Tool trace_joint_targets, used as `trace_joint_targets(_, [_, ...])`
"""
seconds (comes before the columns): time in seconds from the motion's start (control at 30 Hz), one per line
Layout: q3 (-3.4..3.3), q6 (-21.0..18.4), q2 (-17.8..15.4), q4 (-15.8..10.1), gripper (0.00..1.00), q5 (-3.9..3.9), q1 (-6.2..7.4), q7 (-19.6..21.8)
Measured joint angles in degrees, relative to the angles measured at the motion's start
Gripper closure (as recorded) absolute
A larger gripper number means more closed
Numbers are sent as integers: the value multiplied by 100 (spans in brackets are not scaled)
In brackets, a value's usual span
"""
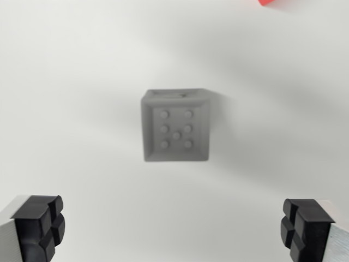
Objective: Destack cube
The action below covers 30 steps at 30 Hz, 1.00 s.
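Two black finger pads [38, 226] frame the bottom of my wrist view, one at the view's left corner and one at the view's right, with bare surface between them. I read the gripper [174, 232] as spread wide, close to its full travel, and holding nothing; that spacing suits a retreat upward, since it leaves clearance on either side of the target.

Beyond the pads, near the middle of the white tabletop [71, 82], sits the grey cube [175, 126]. Its upper face carries a pattern of raised studs, and its far side wall shows as a narrow band, so I am looking almost straight down on it. The cube lies roughly on the midline between the two pads but well ahead of them, apart from both. The picture is soft, and I cannot tell from this angle whether a second block lies beneath the grey one; only one body is distinguishable.

Farthest away, at the tabletop's far edge toward the wrist view's right, a red object [267, 2] is cut off by the frame; I cannot identify it.

My judgement is that the grasp is over: I have set the cube down and released it, and the open jaws are rising away from it.
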Motion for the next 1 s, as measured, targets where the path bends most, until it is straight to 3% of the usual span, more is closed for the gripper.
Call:
trace_joint_targets(0.53, [0, -969, -719, 257, 0, 69, 6, -53])
trace_joint_targets(1.0, [0, -1678, -1113, 568, 0, 96, 6, -75])
